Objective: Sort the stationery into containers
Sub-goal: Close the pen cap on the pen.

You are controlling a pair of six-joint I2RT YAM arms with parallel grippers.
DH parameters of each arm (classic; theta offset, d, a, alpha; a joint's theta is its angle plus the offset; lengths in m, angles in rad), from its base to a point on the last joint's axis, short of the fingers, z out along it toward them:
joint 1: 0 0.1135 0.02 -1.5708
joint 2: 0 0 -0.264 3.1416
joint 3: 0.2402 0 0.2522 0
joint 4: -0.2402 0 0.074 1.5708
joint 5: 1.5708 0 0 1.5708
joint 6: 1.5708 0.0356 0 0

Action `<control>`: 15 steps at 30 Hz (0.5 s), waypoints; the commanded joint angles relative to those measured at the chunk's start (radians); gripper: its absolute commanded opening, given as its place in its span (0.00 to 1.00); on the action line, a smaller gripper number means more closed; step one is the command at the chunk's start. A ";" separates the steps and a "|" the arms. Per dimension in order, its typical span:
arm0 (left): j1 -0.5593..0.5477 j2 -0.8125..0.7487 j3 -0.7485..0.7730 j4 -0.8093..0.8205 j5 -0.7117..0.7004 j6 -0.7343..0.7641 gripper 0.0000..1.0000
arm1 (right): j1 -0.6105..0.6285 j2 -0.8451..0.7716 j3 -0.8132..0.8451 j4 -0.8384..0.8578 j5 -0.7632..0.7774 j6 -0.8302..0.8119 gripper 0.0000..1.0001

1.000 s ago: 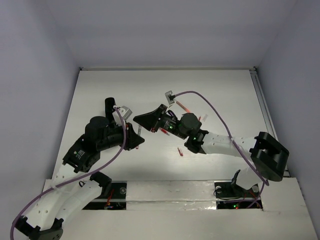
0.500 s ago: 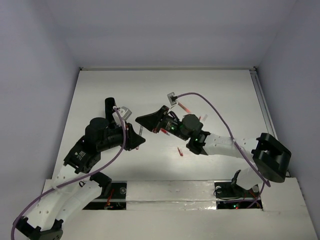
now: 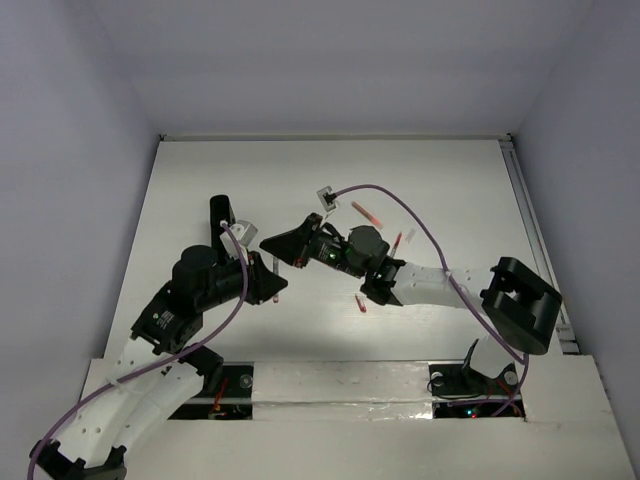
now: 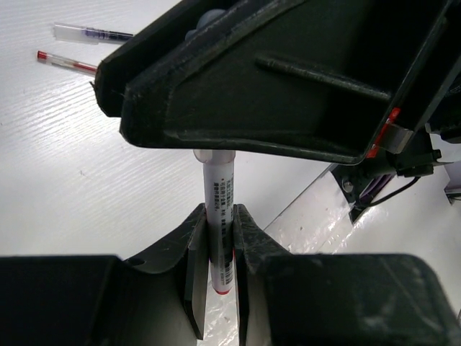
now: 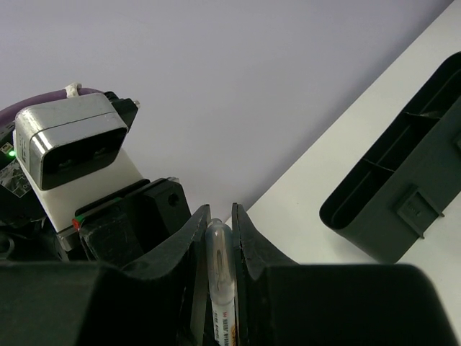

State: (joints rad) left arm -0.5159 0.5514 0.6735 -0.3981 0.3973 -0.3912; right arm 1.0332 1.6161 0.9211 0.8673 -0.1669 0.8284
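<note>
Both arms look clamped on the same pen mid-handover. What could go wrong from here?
1. The left gripper and the right gripper both clamp the one white pen. If either arm pulls away before one lets go, the pen may bend or slip out.
2. The gripper bodies sit very close, so a small move could knock them together.
3. The black box lies off to one side, so a dropped pen would probably miss it.

Arm links (image 3: 432, 284): white shells, black joint housings.
Elbow block (image 3: 520, 305): large, black, boxy.
Cable (image 5: 32, 104): purple, held by a white tie.
Wrist camera (image 5: 68, 140): pale grey housing, dark front window.
Status light (image 5: 10, 153): green, possibly an LED.
Fingers (image 4: 193, 281): matte black moulded plastic, ribbed outer faces.
</note>
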 commanded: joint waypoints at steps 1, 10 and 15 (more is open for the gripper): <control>0.033 0.007 0.097 0.510 -0.169 0.006 0.00 | 0.110 0.019 -0.073 -0.269 -0.333 -0.014 0.00; 0.033 0.038 0.147 0.481 -0.212 0.051 0.00 | 0.119 0.038 -0.079 -0.290 -0.393 -0.034 0.00; 0.033 0.024 0.179 0.458 -0.238 0.077 0.00 | 0.128 0.004 -0.136 -0.301 -0.333 -0.032 0.00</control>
State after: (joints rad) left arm -0.5228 0.5972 0.6891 -0.4210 0.4034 -0.3416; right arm 1.0332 1.6058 0.9016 0.8501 -0.1890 0.7753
